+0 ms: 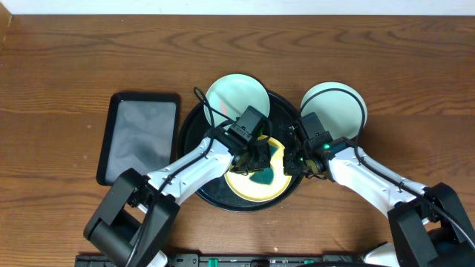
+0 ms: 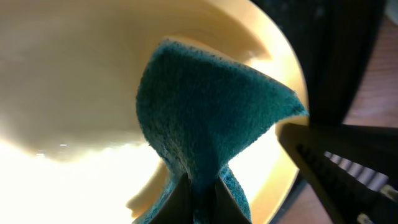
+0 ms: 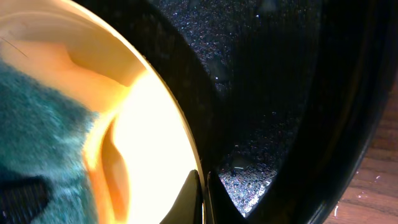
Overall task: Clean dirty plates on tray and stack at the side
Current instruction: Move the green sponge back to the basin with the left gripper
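From overhead, you see the large round black tray with a raised rim (image 1: 219, 202) in the middle of the brown wooden worktop (image 1: 74, 59). Inside it, one pale aqua-mint round plastic plate (image 1: 231, 95) lies at the far side, and the pale yellow round plastic plate (image 1: 252, 194) lies at the near side. A second pale aqua-mint plate (image 1: 338, 111) sits on the worktop just beside the tray's right rim. A smaller black rectangular tray (image 1: 139, 139) lies to the left, apart from the round one. Your left gripper (image 1: 252, 165) hangs over the yellow plate, clenched on a teal scouring pad (image 1: 261, 178) that lies on that plate. Your right gripper (image 1: 293, 165) is at the same plate's right edge.

In the left wrist view, your left gripper (image 2: 198, 198) pinches the teal scouring pad (image 2: 205, 112) at the bottom of the frame. The pad is folded and fans upward against the inner face of the yellow plate (image 2: 74, 68). The black tray (image 2: 336, 50) shows beyond the plate's rim, with a strip of worktop (image 2: 382, 81) at the far right.

In the right wrist view, your right gripper (image 3: 204, 196) is clamped on the thin rim of the yellow plate (image 3: 149, 137), whose edge runs down into the closed fingertips. The teal pad (image 3: 37, 118) covers the plate's left part. The tray's speckled floor (image 3: 267, 93) fills the middle, and a sliver of worktop (image 3: 382, 180) shows at the right.
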`<state>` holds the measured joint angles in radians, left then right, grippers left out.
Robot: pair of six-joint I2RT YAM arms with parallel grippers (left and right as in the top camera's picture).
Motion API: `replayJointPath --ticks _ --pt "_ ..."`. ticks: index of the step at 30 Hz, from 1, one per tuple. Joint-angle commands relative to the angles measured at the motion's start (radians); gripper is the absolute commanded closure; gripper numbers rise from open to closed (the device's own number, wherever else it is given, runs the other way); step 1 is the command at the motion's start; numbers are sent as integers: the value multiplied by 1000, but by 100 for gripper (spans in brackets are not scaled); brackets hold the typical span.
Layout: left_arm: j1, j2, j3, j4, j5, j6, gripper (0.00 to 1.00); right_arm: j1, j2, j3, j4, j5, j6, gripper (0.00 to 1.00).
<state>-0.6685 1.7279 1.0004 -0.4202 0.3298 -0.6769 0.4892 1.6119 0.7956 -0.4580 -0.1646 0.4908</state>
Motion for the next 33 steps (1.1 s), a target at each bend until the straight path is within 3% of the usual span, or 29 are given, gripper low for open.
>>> replayJointPath --ticks 1,6,11,17,26,33 --pt "2 -26 10 -28 -115 53 92 16 4 -6 2 -17 1 99" --pt "2 -90 10 -51 -125 77 93 16 4 -6 2 -16 1 99" --pt "2 -189 10 -107 -269 79 93 16 4 -6 2 -16 1 99" --pt "34 -322 10 -187 -344 132 93 16 4 -6 2 -16 1 99" --pt "311 -456 12 -358 -338 226 93 16 4 -6 2 -16 1 99" --pt "546 -461 11 -443 -339 351 92 16 4 -6 2 -16 1 98"
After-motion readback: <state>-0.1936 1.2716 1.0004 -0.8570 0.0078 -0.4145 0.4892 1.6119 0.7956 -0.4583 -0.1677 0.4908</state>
